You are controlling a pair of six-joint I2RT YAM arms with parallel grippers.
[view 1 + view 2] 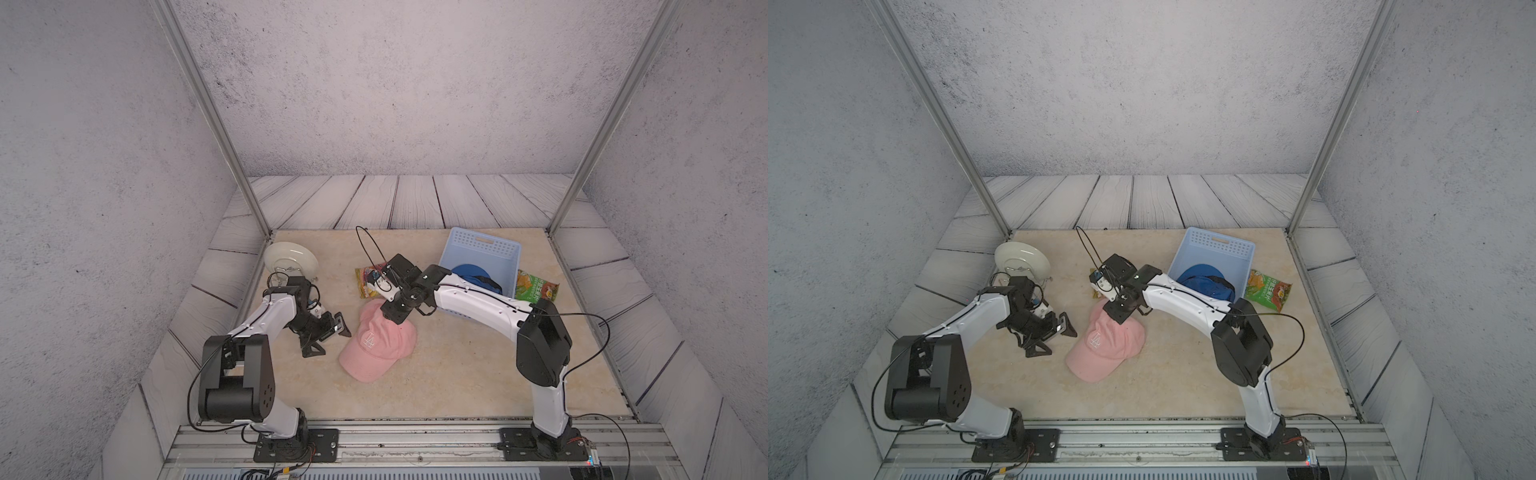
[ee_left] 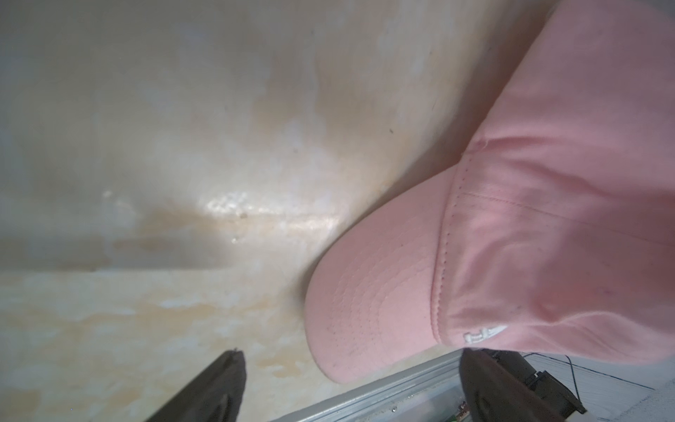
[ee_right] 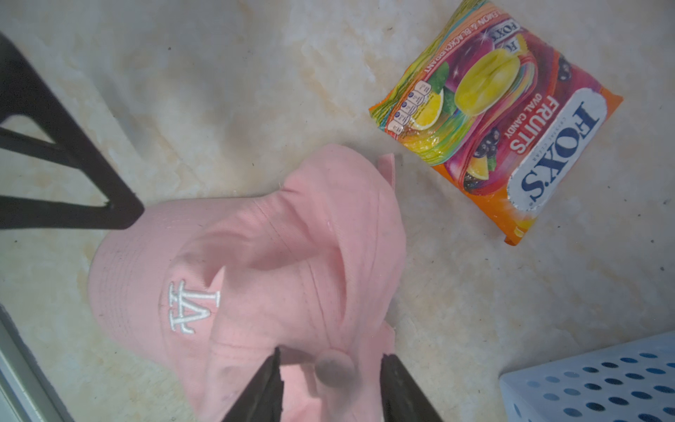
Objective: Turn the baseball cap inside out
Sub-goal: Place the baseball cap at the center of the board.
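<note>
A pink baseball cap [image 1: 378,345] [image 1: 1104,347] with a white embroidered logo lies right way out mid-table, brim toward the front edge. My right gripper [image 1: 395,318] [image 3: 332,354] hovers over the creased crown. Its jaws stand apart on either side of the top button [image 3: 334,367], with a gap at each side. My left gripper [image 1: 328,338] [image 2: 352,356] is wide open and low, just left of the cap [image 2: 548,219], and holds nothing. One of its fingers [image 3: 73,182] ends next to the brim's edge.
A Fox's candy bag [image 1: 368,282] [image 3: 504,128] lies just behind the cap. A blue basket [image 1: 482,249] holding a blue cap [image 1: 473,276] stands back right, with a green snack bag [image 1: 536,286] beside it. A white plate [image 1: 291,259] leans in a rack back left.
</note>
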